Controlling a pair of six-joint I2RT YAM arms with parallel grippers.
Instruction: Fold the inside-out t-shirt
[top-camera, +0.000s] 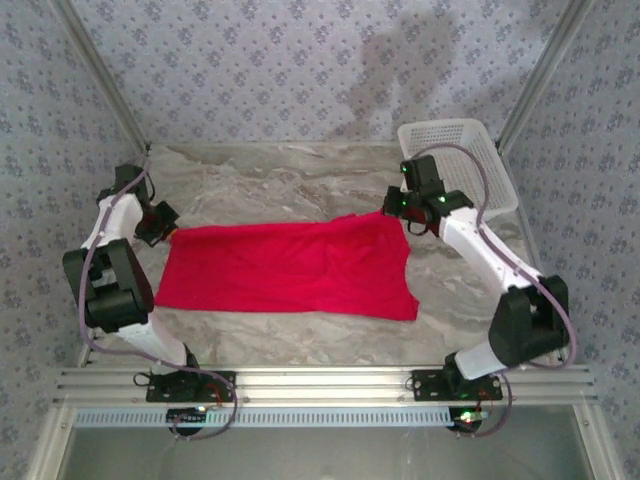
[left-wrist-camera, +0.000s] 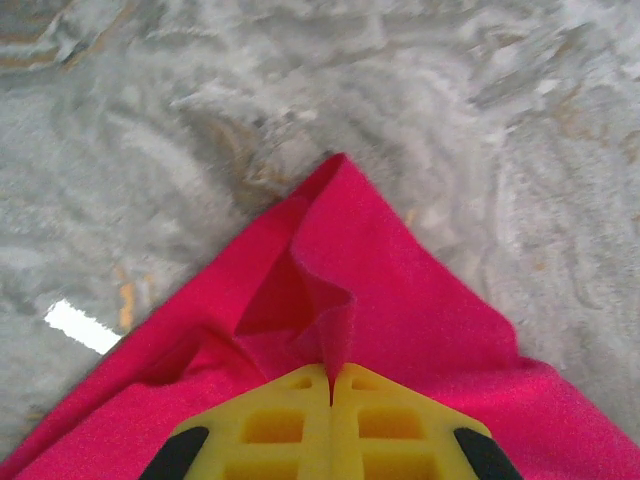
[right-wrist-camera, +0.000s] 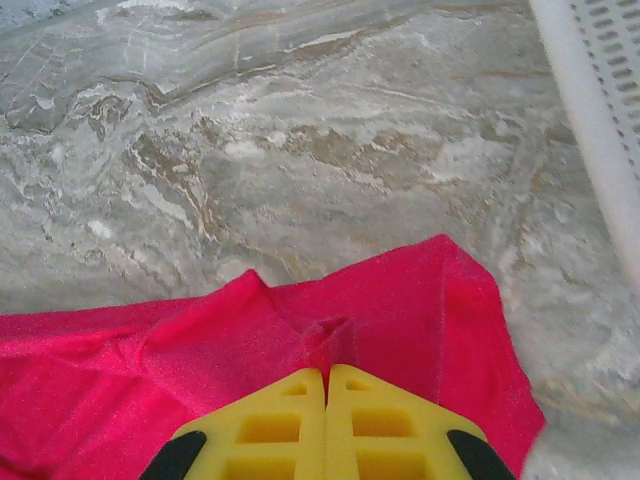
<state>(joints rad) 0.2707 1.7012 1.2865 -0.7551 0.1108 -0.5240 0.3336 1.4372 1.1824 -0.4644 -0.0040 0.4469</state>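
The plain red t-shirt (top-camera: 290, 268) lay spread across the middle of the marbled surface (top-camera: 280, 180), mostly flat, its two far corners puckered into small raised folds.

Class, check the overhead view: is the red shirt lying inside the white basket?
No, the shirt lies spread on the table, outside the basket at the far right.

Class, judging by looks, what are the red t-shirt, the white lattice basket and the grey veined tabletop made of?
Red t-shirt: soft matte cloth; it puckers. White lattice basket: probably rigid plastic; even slotted holes. Grey veined tabletop: marble-look, possibly a wrinkled printed cover.
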